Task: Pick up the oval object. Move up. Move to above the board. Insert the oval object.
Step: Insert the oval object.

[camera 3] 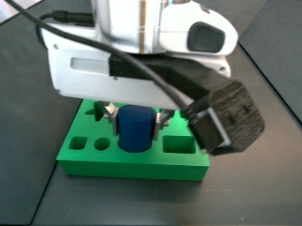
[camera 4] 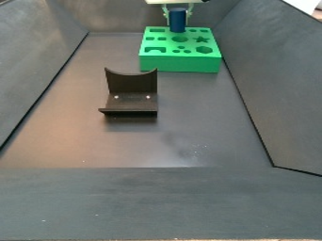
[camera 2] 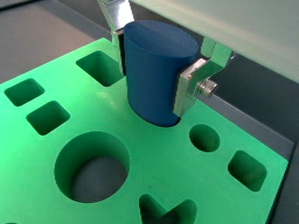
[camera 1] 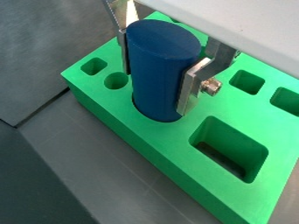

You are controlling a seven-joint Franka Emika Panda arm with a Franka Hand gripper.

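The oval object [camera 1: 158,70], a tall blue peg [camera 2: 155,74], stands upright between my silver fingers [camera 1: 195,83]. My gripper [camera 1: 160,61] is shut on it in both wrist views. Its lower end sits inside a hole of the board [camera 1: 111,109], the thick green slab [camera 2: 47,149], so the peg's base is hidden. In a side view the peg [camera 3: 134,129] rises out of the board [camera 3: 130,163] under the gripper [camera 3: 134,113]. In the far side view the peg [camera 4: 178,18] stands at the board's [camera 4: 183,56] far edge, where the gripper [camera 4: 178,9] holds it.
The fixture [camera 4: 128,94], a dark bracket, stands on the floor to the left of the board. Dark sloping walls ring the floor. Square, round and star holes [camera 2: 91,171] lie open around the peg.
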